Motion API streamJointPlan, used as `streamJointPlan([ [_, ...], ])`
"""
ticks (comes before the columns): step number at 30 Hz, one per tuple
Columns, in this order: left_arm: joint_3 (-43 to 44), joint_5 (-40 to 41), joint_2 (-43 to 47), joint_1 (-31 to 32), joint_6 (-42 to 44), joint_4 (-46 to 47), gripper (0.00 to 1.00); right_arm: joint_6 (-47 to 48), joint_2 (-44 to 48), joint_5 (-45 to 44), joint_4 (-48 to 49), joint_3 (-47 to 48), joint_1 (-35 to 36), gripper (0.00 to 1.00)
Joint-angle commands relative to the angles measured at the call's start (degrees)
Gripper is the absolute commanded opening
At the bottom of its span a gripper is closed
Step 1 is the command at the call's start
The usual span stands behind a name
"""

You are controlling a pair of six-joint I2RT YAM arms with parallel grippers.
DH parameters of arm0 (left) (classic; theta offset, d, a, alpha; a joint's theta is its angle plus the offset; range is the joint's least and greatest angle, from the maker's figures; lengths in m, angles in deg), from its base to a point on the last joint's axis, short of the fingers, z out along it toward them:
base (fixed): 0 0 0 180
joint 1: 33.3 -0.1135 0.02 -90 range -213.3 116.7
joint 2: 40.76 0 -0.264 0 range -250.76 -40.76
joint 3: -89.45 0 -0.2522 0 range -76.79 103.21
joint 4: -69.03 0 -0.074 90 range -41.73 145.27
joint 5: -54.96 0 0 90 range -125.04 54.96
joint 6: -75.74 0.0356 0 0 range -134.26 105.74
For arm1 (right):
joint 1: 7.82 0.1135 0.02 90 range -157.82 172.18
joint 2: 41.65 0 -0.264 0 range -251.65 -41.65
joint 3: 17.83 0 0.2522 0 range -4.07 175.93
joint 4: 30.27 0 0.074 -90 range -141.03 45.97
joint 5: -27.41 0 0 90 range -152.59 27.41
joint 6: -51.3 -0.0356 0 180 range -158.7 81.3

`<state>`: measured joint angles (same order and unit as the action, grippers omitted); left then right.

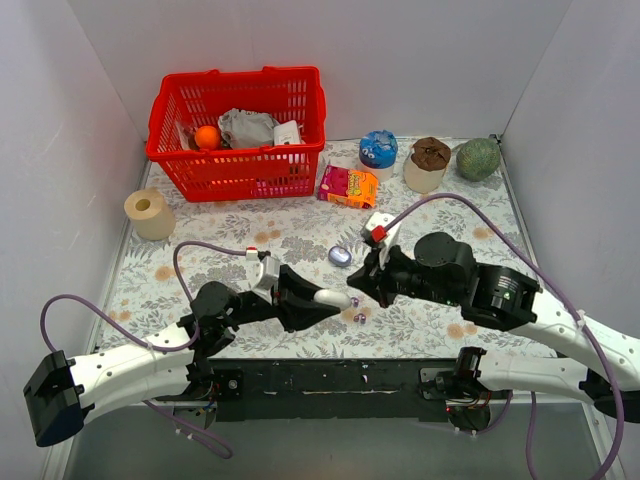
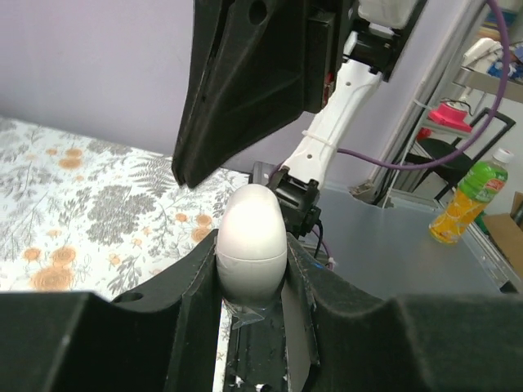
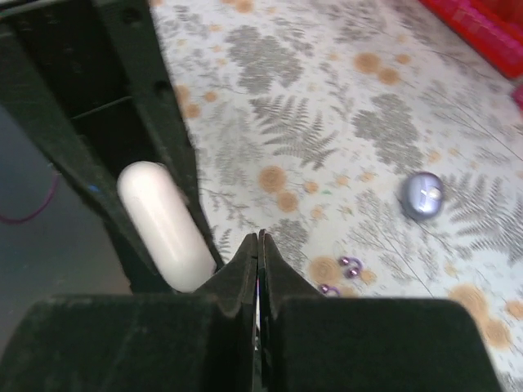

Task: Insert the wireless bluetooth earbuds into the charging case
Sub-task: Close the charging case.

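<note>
Two earbuds [image 1: 359, 317] lower centre on surface [image 1: 200, 250], outside case [image 1: 339, 256]; case looks shut. Left pincer [image 2: 251, 269] grasps capsule [image 2: 251, 241]; right pincer [image 3: 258, 245] clenched, empty.

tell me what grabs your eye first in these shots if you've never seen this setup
The white capsule clamped in the left gripper stands at the centre of the left wrist view. Next comes the bright red basket at the far left of the table, holding odds and ends. Near the middle lie the small lavender charging case and, closer to the arms, two tiny purple earbuds, loose beside the shut right gripper.
</note>
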<state>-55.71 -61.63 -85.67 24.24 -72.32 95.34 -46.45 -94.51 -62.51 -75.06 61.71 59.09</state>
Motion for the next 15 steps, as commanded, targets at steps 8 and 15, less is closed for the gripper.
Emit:
streamJointPlan([
  [8,2.37,48.71,2.03,-0.93,-30.69,-39.69,0.00,-11.05,7.87,-30.57,4.22,-17.15,-0.03,0.01],
  [15,0.63,38.57,-5.61,-14.89,-30.71,-43.25,0.00,-13.08,4.96,-25.22,6.59,-22.53,0.06,0.01],
])
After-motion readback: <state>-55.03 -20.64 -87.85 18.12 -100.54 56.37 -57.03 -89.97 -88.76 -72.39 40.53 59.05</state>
